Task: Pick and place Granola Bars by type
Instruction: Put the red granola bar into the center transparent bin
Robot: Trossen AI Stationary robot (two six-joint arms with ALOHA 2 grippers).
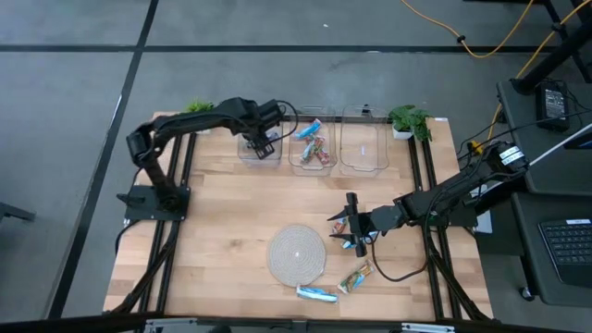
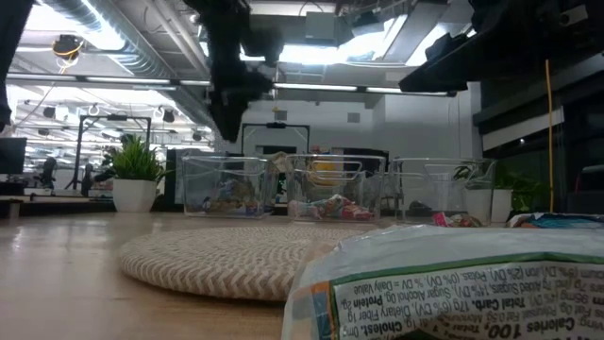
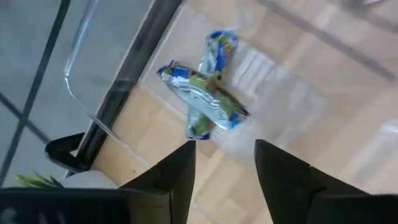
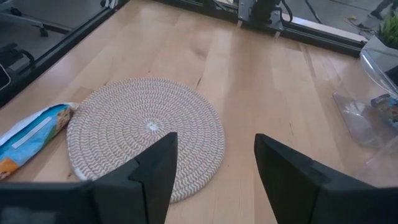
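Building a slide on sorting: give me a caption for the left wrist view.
Left gripper open above a clear bin holding two crossed blue granola bars.

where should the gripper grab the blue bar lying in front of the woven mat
Grip the blue bar across its middle, coming straight down from above. It lies flat on the table, long and narrow, just off the woven mat, so the fingers should straddle its short width. The open right gripper is the nearer one.
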